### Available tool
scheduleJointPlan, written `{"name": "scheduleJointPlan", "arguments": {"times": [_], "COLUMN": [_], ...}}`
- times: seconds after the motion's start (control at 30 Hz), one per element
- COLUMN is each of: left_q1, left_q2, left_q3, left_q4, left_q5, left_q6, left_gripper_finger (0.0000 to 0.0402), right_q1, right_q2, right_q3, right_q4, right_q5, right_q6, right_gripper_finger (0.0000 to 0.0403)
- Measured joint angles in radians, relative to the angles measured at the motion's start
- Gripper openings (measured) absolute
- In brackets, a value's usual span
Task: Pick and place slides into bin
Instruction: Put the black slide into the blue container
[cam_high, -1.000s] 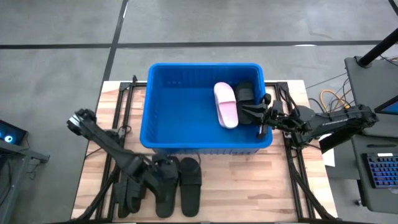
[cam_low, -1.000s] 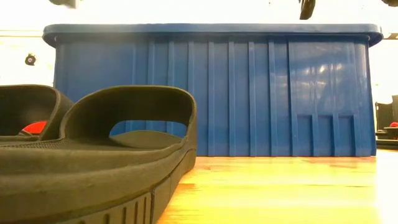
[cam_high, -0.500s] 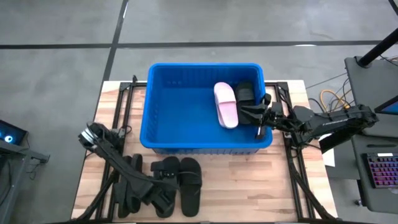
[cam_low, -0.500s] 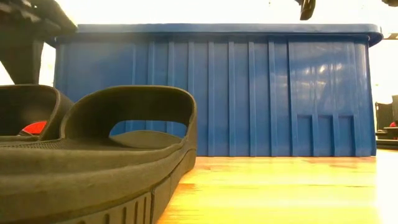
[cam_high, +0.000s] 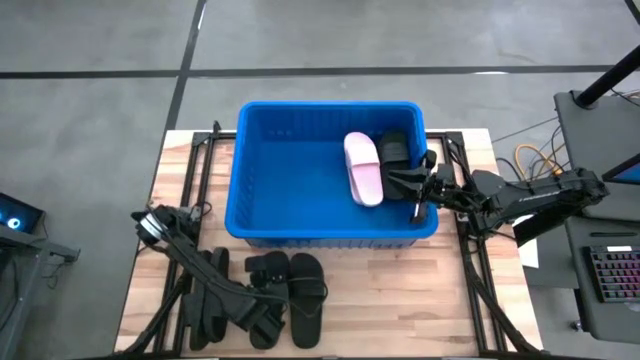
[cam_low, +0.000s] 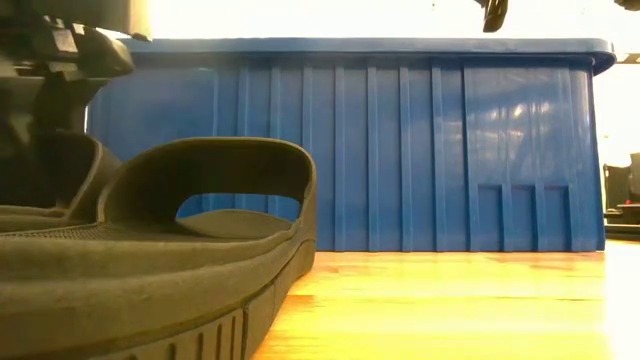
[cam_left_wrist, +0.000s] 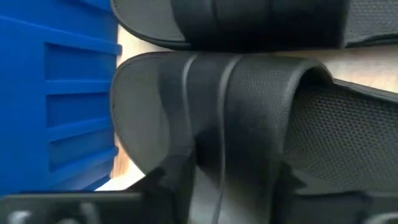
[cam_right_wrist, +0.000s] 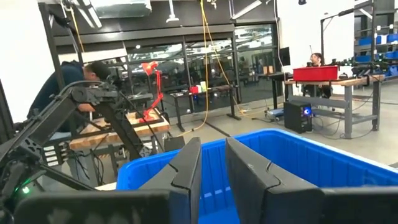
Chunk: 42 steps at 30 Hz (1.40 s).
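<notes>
The blue bin (cam_high: 300, 215) stands mid-table with a pale pink slide (cam_high: 363, 168) and a black slide (cam_high: 395, 152) lying in its right end. Several black slides (cam_high: 307, 297) lie side by side on the wood near the front edge. My left gripper (cam_high: 262, 320) is down on the middle one (cam_high: 266, 268), its strap (cam_left_wrist: 224, 118) filling the left wrist view. My right gripper (cam_high: 412, 186) hovers at the bin's right rim, fingers (cam_right_wrist: 189, 171) nearly together with nothing between them. My left gripper has the middle black slide's wide strap (cam_left_wrist: 217, 168) between its two fingers, which show as dark shapes at either side of it. The fingers come steeply from above and lie across the strap. The slide's sole lies flat on the table.
Another black slide (cam_left_wrist: 249, 25) lies close beside the held one, and one more (cam_low: 170, 250) lies near the low camera. The bin's ribbed near wall (cam_low: 400, 150) stands just beyond the slides. Bare wood (cam_high: 400, 300) lies right of them. People show in the room behind (cam_right_wrist: 74, 81).
My left gripper has sunk and gone toward the table's near edge, tipping steeper, down onto the middle black slide; in the low view the arm has come in at the upper left. The slides lie where they were.
</notes>
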Motion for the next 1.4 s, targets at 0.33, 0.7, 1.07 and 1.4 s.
{"name": "scheduleJointPlan", "arguments": {"times": [0.33,0.7,1.07,1.4], "left_q1": [0.01,0.05,0.164,0.373], "left_q2": [-0.129,-0.445,-0.598,-0.538], "left_q3": [0.001,0.037,0.039,0.034], "left_q4": [-0.027,0.079,0.747,0.816], "left_q5": [0.048,0.098,-0.267,-0.477], "left_q6": [0.072,0.106,0.546,0.761], "left_gripper_finger": [0.001,0.0002,0.0001,0.0], "right_q1": [0.0,0.0,0.0,0.0], "right_q2": [0.0,0.0,-0.003,-0.033], "right_q3": [0.0,0.0,0.0,0.012], "right_q4": [0.0,0.0,0.002,0.001], "right_q5": [0.0,0.0,0.0,0.0], "right_q6": [-0.022,-0.03,-0.024,0.004], "right_gripper_finger": [0.006,0.0059,0.0056,0.0057]}}
